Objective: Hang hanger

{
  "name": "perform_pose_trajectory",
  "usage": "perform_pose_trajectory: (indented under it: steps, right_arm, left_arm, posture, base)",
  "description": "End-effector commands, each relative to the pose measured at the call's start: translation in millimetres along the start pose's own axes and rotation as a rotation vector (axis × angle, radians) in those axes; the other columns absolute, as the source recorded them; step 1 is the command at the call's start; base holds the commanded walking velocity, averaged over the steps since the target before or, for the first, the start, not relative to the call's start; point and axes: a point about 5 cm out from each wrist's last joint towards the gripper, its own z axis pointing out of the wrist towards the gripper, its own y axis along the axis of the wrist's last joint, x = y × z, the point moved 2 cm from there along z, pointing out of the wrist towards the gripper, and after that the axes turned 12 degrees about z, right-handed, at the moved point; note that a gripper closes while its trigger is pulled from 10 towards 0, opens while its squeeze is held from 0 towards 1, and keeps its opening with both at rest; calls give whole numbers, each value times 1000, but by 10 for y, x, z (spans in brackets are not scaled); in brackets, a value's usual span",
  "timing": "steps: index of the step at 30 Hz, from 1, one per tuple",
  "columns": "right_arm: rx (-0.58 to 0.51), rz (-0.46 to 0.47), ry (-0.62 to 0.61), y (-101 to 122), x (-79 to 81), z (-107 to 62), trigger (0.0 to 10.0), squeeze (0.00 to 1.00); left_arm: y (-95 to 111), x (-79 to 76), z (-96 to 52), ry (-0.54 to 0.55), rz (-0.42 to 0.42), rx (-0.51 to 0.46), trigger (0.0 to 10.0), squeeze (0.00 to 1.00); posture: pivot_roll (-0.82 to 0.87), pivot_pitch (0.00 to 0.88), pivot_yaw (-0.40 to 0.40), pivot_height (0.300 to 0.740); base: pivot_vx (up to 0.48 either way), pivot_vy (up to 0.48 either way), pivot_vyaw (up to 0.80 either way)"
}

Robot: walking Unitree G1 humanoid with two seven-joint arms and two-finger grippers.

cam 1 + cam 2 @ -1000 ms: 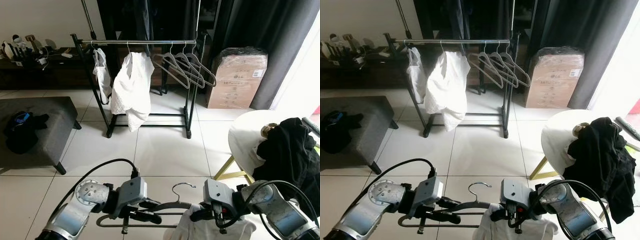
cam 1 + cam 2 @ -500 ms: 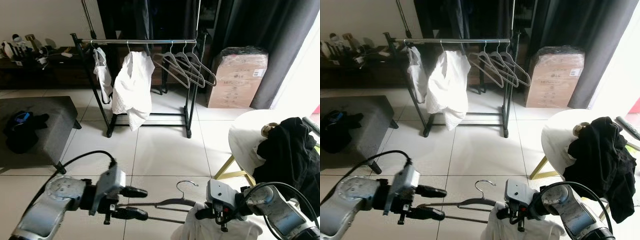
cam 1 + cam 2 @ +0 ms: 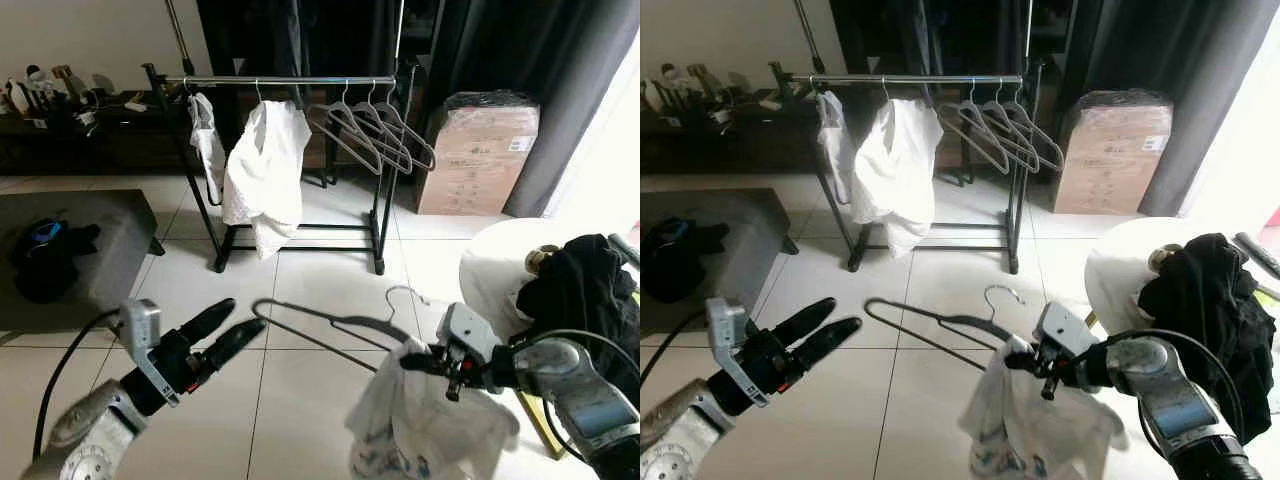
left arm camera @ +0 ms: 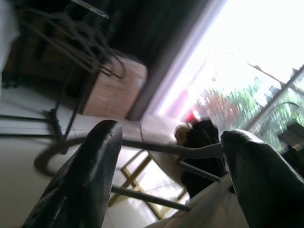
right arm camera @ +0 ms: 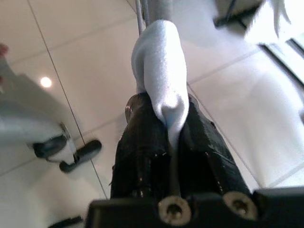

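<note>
Right hand [image 3: 412, 362] clamped on white garment [image 3: 425, 425] draped over grey hanger [image 3: 330, 325], held low above tiled floor [image 3: 300, 290]. Hanger tilted, hook [image 3: 400, 295] up, far end reaching toward left hand [image 3: 222, 330]. Left hand's fingers apart, gripping nothing, just beside hanger's end. Clothes rack [image 3: 290, 82] well ahead, carrying white shirt [image 3: 265, 165] and several bare hangers [image 3: 375, 135]. Round white worktop [image 3: 495, 275] at right holds black clothing [image 3: 585, 295].

The hanger [image 3: 335, 322] is a thin dark grey one with a metal hook, held up over the tiled floor near the robot, tilted so its left end points far-left and sits free. A white garment [image 3: 425, 425] with some small print near the hem is draped on its right shoulder and hangs down loose and bunched.
</note>
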Motion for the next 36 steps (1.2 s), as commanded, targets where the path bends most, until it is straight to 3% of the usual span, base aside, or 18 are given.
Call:
perform_pose_trajectory:
  steps: [1, 6, 7, 8, 14, 18, 23, 27, 28, 29, 30, 36]
  right_arm:
    - [-71, -42, 22, 219, 28, -54, 0, 0]
    - [-150, -103, 107, 476, 212, -87, 0, 0]
    - [-154, -105, 111, 491, 227, -90, 0, 0]
    - [-160, -109, 112, 509, 237, -91, 0, 0]
    - [-192, -120, 106, 626, 288, -112, 0, 0]
    - [-226, -137, 193, 731, 471, -157, 0, 0]
    - [-237, -165, 256, 768, 616, -184, 0, 0]
    - [-236, -172, 317, 767, 751, -202, 0, 0]
    - [-232, -174, 333, 758, 782, -210, 0, 0]
    - [-229, -178, 344, 750, 808, -217, 0, 0]
    - [-222, -183, 353, 732, 846, -229, 0, 0]
    - [-217, -186, 363, 709, 921, -242, 0, 0]
  left_arm:
    - [-26, 60, -63, 99, -59, -21, 10000, 1000]
    - [-343, 101, -198, 277, -238, 18, 10000, 1000]
    - [-362, 83, -210, 275, -254, 20, 10000, 682]
    - [-385, 62, -223, 271, -259, 30, 10000, 0]
    - [-569, -8, -393, 314, -322, 64, 10000, 0]
    - [-864, 136, -582, 414, -369, 175, 10000, 0]
    - [-981, 179, -598, 427, -422, 198, 10000, 0]
    - [-1091, 138, -555, 335, -490, 224, 10000, 0]
    - [-1099, 120, -537, 302, -488, 230, 10000, 890]
    - [-1100, 97, -517, 262, -492, 232, 10000, 1000]
    - [-1076, 56, -464, 189, -513, 219, 10000, 1000]
    - [-1020, -52, -389, 7, -516, 240, 10000, 1000]
  posture:
    - [-60, 115, -2, 740]
    - [-67, 122, -2, 740]
    - [-67, 122, -2, 740]
    - [-72, 125, -2, 740]
    - [-74, 131, -3, 740]
    - [-76, 134, -8, 740]
    - [-87, 132, -9, 740]
    - [-94, 131, -13, 740]
    - [-101, 129, -13, 740]
    - [-101, 129, -13, 740]
    - [-105, 129, -12, 740]
    - [-120, 126, -13, 740]
  base:
    - [0, 0, 0]
    - [0, 0, 0]
    - [0, 0, 0]
    - [0, 0, 0]
    - [0, 0, 0]
    - [0, 0, 0]
    - [0, 0, 0]
    - [0, 0, 0]
    - [0, 0, 0]
    - [0, 0, 0]
    - [0, 0, 0]
    - [0, 0, 0]
